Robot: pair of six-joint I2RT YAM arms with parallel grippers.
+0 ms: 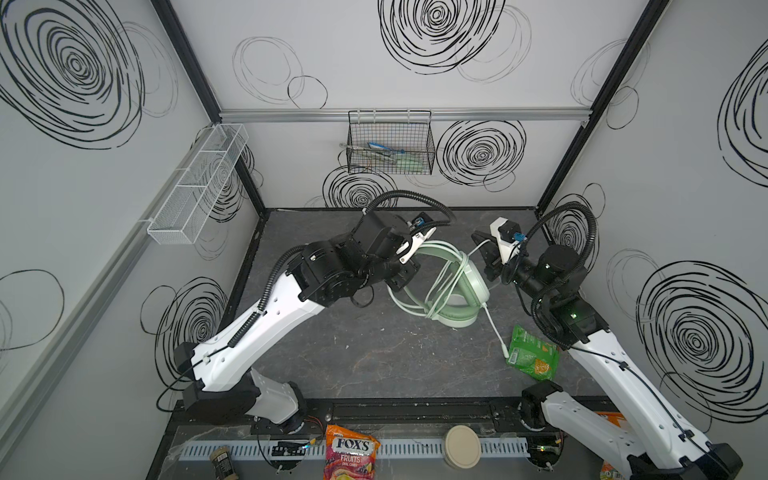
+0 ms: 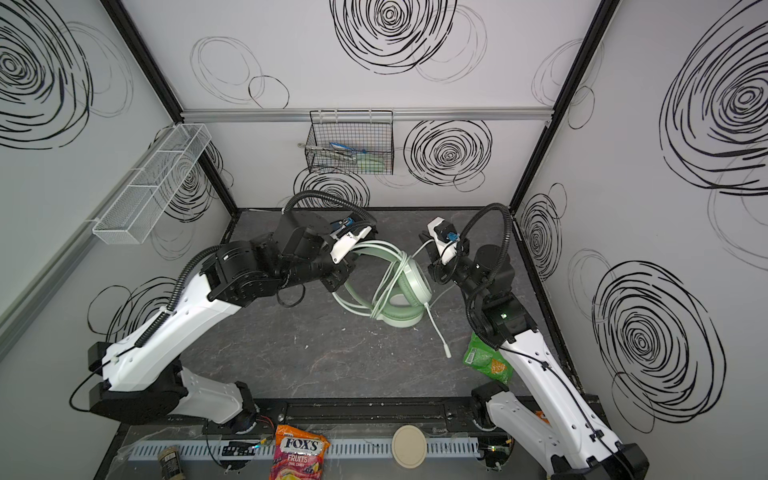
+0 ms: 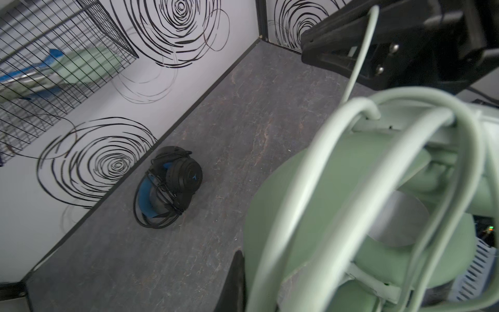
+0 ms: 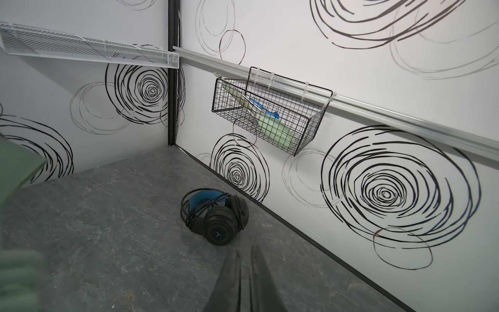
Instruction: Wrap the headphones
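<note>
Left fingers pinch the mint-green plastic headset, mid-frame over the grey worktop. Right fingers sit slightly apart by its pale cable. Best let go slowly so it stays tight.

This is a robotics lab test cell. Two white-and-black robot arms are mounted on a black rail at the front of a dark grey marbled surface. White wall panels printed with black scribbled spirals box it in between black framing posts. A black wire basket and a white mesh tray hang on the walls. Unrelated props lie about: a pink Fox's sweets bag, a green snack packet and a black-and-blue corded headset.
</note>
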